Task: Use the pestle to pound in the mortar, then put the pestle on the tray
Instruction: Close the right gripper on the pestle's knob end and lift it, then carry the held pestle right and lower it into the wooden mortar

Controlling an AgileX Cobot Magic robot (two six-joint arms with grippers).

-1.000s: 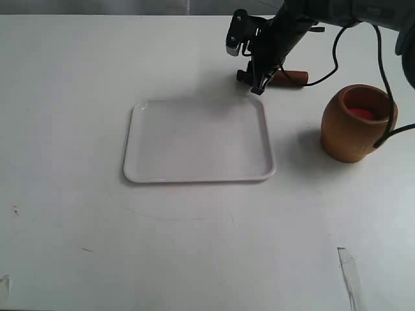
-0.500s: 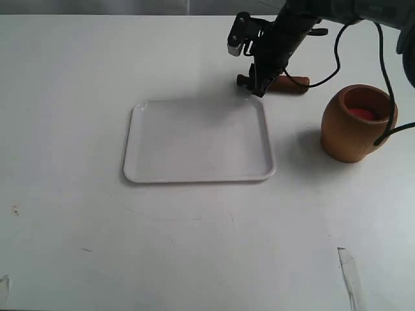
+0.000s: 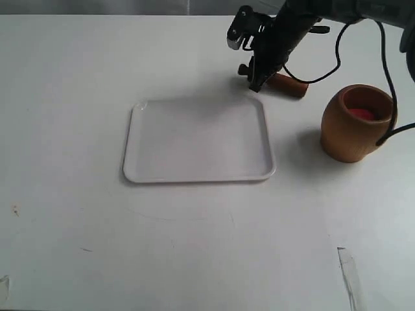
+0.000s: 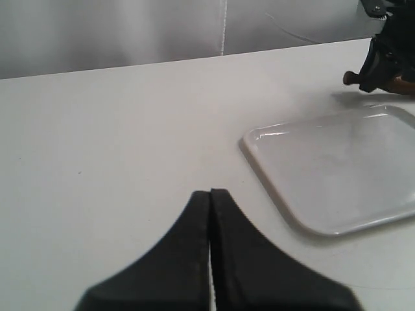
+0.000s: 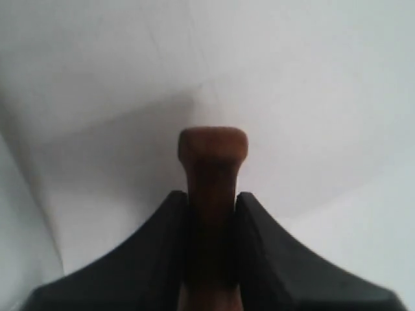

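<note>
Exterior view: the tray (image 3: 194,176) lies flat on the white table (image 3: 97,246). The mortar (image 3: 353,126) stands upright on the table to the tray's right, apart from it, its reddish inside visible through the open mouth. The right gripper (image 3: 255,83) hangs just beyond the tray's far right corner, pointing down and closed on the thin end of the pestle (image 3: 290,85). The pestle slants away from the tray toward the mortar, thick end lower. That end appears to be at or just above the table, but contact cannot be confirmed from this angle. A black cable (image 3: 334,55) loops from the arm above the mortar. Left wrist view: the left gripper (image 4: 210,202) is fully closed, its two dark fingers (image 4: 194,220) pressed flat together with nothing between them. It sits above bare table on the tray's left side, well apart from the pestle. The tray's (image 4: 272,175) near corner and rim are visible, and past its far edge are the right gripper (image 4: 384,59) and the pestle's small knob (image 4: 349,78). Right wrist view: the right gripper's (image 5: 212,201) jaws are narrowly parted and clamped against both sides of the pestle's (image 5: 213,155) neck. The knob protrudes past the fingertips, with blurred white table behind it.
</note>
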